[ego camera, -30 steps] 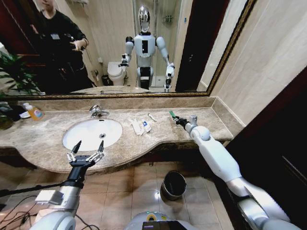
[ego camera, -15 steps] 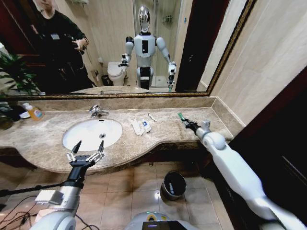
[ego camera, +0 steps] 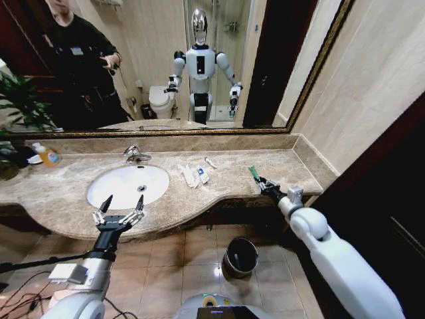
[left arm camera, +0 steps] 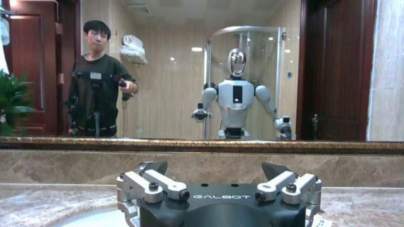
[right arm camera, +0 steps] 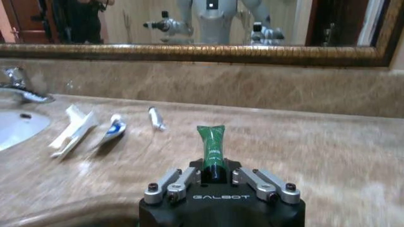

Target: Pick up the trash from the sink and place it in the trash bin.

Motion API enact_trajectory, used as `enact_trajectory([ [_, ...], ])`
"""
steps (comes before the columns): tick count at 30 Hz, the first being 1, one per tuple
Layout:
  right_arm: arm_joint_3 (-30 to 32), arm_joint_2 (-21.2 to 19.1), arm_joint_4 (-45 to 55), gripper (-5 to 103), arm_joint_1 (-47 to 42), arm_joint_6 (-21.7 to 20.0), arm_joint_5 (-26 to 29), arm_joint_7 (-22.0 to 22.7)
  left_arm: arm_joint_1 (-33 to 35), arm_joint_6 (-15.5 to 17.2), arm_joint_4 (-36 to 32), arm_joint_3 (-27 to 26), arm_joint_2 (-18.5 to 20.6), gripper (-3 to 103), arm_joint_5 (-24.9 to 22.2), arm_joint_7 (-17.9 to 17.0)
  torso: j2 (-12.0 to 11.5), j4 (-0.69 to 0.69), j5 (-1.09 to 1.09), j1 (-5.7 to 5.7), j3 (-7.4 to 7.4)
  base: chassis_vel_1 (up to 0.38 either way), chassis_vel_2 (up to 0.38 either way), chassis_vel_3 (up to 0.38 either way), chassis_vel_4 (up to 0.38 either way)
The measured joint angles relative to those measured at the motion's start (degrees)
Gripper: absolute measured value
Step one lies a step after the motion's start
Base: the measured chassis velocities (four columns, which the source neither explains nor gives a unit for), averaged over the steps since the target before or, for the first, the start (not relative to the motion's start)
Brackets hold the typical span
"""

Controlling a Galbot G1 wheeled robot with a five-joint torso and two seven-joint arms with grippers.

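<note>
The right gripper (right arm camera: 211,176) had its jaws clenched on the green piece (right arm camera: 211,144) near the worktop (ego camera: 226,183) edge; held only by one end, it might slip short of the trash bin (ego camera: 240,256), while the left gripper (ego camera: 119,211) waited released by the sink (ego camera: 127,185)

Bathroom, hotel-like. White oval sink (ego camera: 127,185) with chrome faucet (ego camera: 135,155) at 9 o'clock, set in a beige marble countertop (ego camera: 60,193). Gold-framed wall mirror (ego camera: 265,73) at 12 reflects a toilet (ego camera: 160,101) and glass shower stall (left arm camera: 252,71). Tiled floor (ego camera: 166,266), small metal bin (ego camera: 240,256) at 6.
</note>
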Motion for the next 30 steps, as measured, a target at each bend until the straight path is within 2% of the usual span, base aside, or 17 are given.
enact_trajectory([
  [2, 0.3, 1.1, 1.0, 20, -2.0, 0.2, -1.0, 0.0, 0.0, 0.0, 0.0, 0.0, 0.0, 100, 0.0, 0.0, 0.0, 0.00, -0.02, 0.00, 0.00, 0.000, 0.000, 0.000, 0.000],
  [5, 1.4, 5.2, 3.7, 20, -7.6, 0.6, -4.4, -0.6, 0.0, 0.0, 0.0, 0.0, 0.0, 100, 0.0, 0.0, 0.0, 0.00, 0.00, 0.00, 0.00, 0.000, 0.000, 0.000, 0.000],
  [7, 1.7, 6.6, 4.3, 20, -9.2, 0.8, -5.6, -1.1, 0.0, 0.0, 0.0, 0.0, 0.0, 100, 0.0, 0.0, 0.0, 0.00, -0.01, 0.00, 0.00, 0.000, 0.000, 0.000, 0.000],
  [10, 2.0, 11.0, 4.6, 20, -14.5, 3.1, -11.3, -3.3, 0.0, 0.0, 0.0, 0.0, 0.0, 100, 0.0, 0.0, 0.0, 0.00, -0.01, 0.00, 0.00, 0.000, 0.000, 0.000, 0.000],
  [11, 2.0, 11.0, 4.6, 20, -14.5, 3.1, -11.3, -3.3, 0.0, 0.0, 0.0, 0.0, 0.0, 100, 0.0, 0.0, 0.0, 0.00, -0.01, 0.00, 0.00, 0.000, 0.000, 0.000, 0.000],
  [13, 1.9, 13.4, 2.8, 20, -17.5, 5.6, -14.8, -5.0, 0.0, 0.0, 0.0, 0.0, 0.0, 100, 0.0, 0.0, 0.0, -0.01, 0.00, 0.00, 0.00, 0.000, 0.000, 0.000, 0.000],
  [18, 1.5, 16.1, -1.2, 20, -19.0, 9.0, -18.1, -6.7, 0.0, 0.0, 0.0, 0.0, 0.0, 100, 0.0, 0.0, 0.0, 0.00, 0.00, 0.00, 0.00, 0.000, 0.000, 0.000, 0.000],
  [22, 0.9, 19.4, -8.6, 20, -17.8, 11.3, -21.5, -7.1, 0.0, 0.0, 0.0, 0.0, 0.0, 100, 0.0, 0.0, 0.0, 0.00, 0.00, 0.00, 0.01, 0.000, 0.000, 0.000, 0.000],
  [30, -0.2, 22.3, -17.8, 20, -14.2, 11.4, -22.5, -7.1, 0.0, 0.0, 0.0, 0.0, 0.0, 100, 0.0, 0.0, 0.0, 0.00, 0.00, 0.01, 0.01, 0.000, 0.000, 0.000, 0.000],
])
